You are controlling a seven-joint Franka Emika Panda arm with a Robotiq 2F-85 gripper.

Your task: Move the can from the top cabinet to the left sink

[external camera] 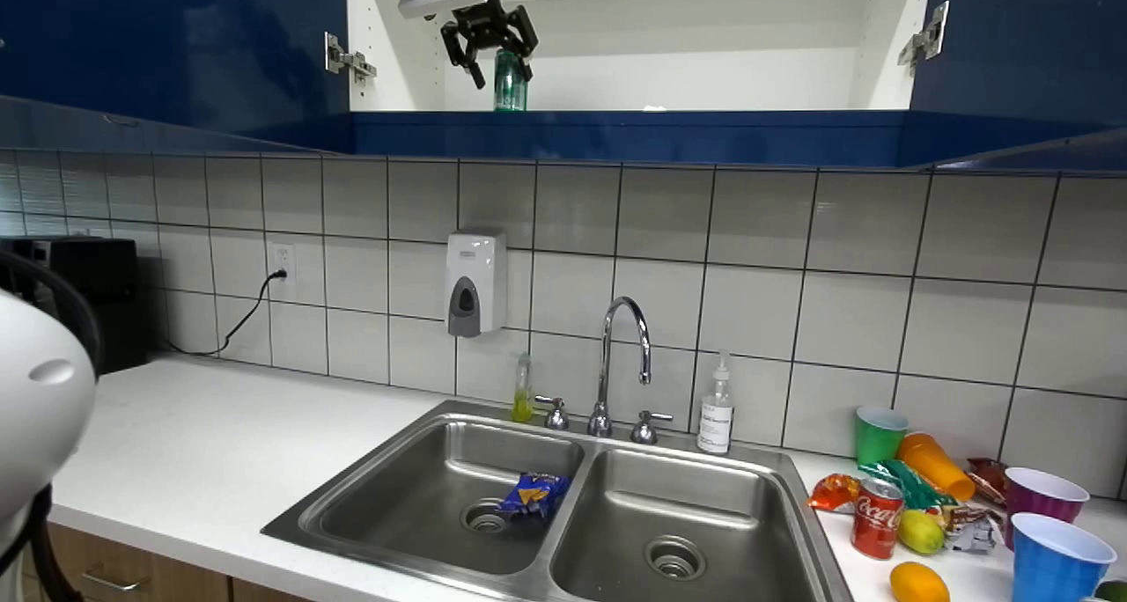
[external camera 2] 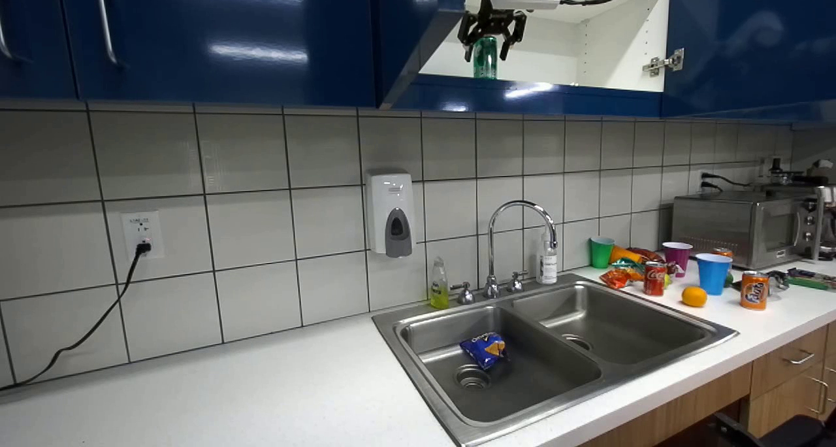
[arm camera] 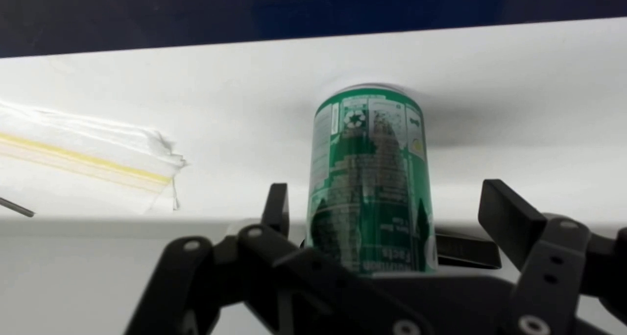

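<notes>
The green can (external camera: 510, 83) stands upright on the shelf of the top cabinet (external camera: 704, 30), near its front edge. It also shows in an exterior view (external camera 2: 485, 58) and large in the wrist view (arm camera: 370, 168). My gripper (external camera: 502, 76) points down over the can, also seen in an exterior view (external camera 2: 486, 51). In the wrist view my gripper (arm camera: 387, 203) is open, its fingers on either side of the can with gaps, wider on the right. The can's end nearest the wrist is partly hidden. The left sink (external camera: 379, 483) shows in both exterior views (external camera 2: 535, 388).
A blue snack bag (external camera: 535, 494) lies in the left sink. The faucet (external camera: 607, 364) and soap dispenser (external camera: 476, 283) are below the cabinet. The open cabinet door (external camera 2: 418, 35) and the blue front edge (arm camera: 313, 11) border the shelf. A white packet (arm camera: 98, 154) lies on the shelf.
</notes>
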